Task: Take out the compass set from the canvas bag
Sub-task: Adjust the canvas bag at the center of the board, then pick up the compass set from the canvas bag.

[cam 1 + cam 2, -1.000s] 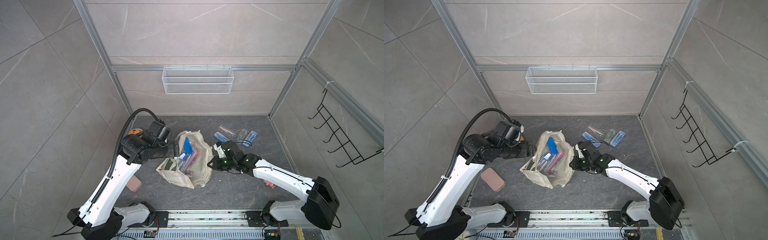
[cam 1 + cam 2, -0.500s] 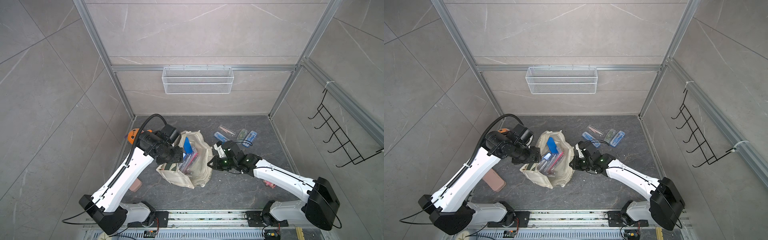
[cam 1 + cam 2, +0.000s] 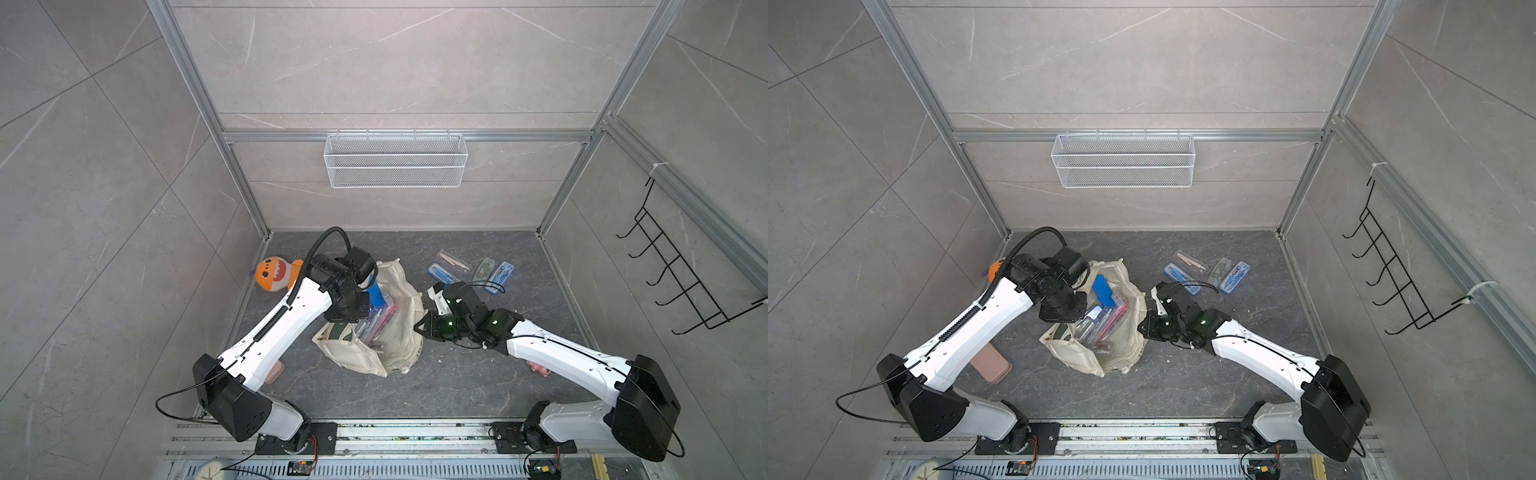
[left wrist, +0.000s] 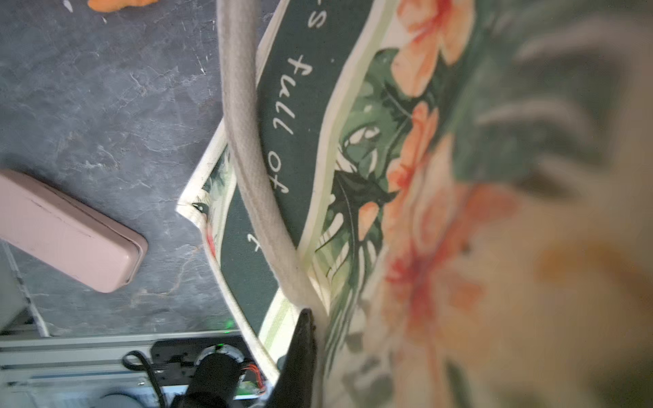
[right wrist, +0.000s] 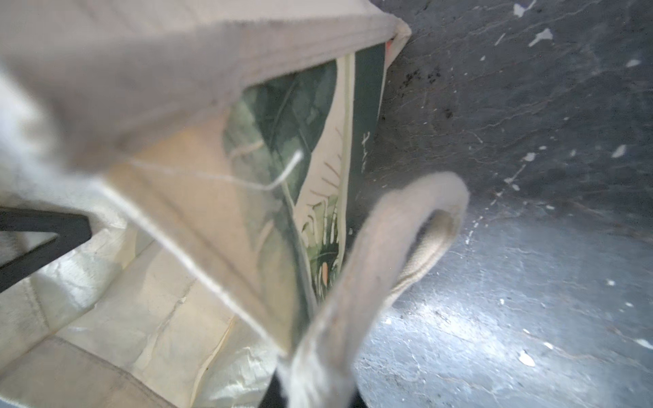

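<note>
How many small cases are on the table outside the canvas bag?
5. Beyond the right arm: pinkish case, blue case, green case, second blue case. Pink box by the left arm. Arms may hide more.

My L arm (image 3: 282,328) and R arm (image 3: 561,357): white links, black joints, big black housings (image 3: 232,405) w/ screw holes at their 6 o'clock ends. Ribbed black hose (image 3: 272,323) runs along L; green LEDs (image 3: 449,322) glow on R wrist, black R gripper (image 3: 419,327).
</note>
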`<state>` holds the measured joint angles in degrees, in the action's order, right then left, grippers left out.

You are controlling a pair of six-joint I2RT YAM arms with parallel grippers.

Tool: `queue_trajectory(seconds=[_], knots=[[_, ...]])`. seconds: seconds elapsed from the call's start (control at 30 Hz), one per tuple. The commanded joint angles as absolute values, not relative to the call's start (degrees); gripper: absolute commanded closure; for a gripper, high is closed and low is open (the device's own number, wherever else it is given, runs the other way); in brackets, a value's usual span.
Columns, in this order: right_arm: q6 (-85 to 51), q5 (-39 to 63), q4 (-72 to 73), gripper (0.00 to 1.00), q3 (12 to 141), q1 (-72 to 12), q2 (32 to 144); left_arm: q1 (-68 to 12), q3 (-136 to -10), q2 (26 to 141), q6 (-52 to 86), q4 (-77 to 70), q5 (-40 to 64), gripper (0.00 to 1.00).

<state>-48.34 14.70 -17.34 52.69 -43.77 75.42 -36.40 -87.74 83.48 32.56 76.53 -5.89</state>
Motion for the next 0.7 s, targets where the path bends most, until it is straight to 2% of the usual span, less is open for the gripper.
queue_trajectory(seconds=[0.0, 0.1, 0.17, 0.3, 0.43, 0.57, 0.67], knots=[[-49.57, 8.16, -22.27, 0.71, 52.79, -44.03, 71.14, -36.64, -89.00, 81.59, 30.61, 76.73, -6.54, 1.00], [-48.49, 3.51, -27.10, 0.61, 54.89, -44.36, 67.61, -36.61, -88.68, 81.69, 30.37, 76.16, -5.64, 1.00], [-46.53, 0.68, -30.30, 0.60, 57.59, -45.43, 66.03, -36.58, -88.77, 81.85, 30.32, 75.77, -5.22, 1.00], [-39.88, -3.90, -33.82, 0.63, 65.78, -52.23, 66.86, -36.60, -89.21, 81.74, 30.37, 75.15, -4.83, 1.00], [-36.92, -5.02, -36.58, 0.72, 73.97, -58.67, 75.69, -36.56, -89.49, 81.91, 30.32, 74.89, -4.75, 1.00], [-36.84, -6.72, -36.12, 0.79, 78.84, -60.73, 85.50, -36.56, -89.63, 82.00, 30.33, 74.67, -4.57, 1.00], [-36.50, -9.60, -34.05, 0.76, 80.93, -60.64, 90.66, -36.56, -89.27, 81.70, 30.39, 74.43, -4.31, 1.00]])
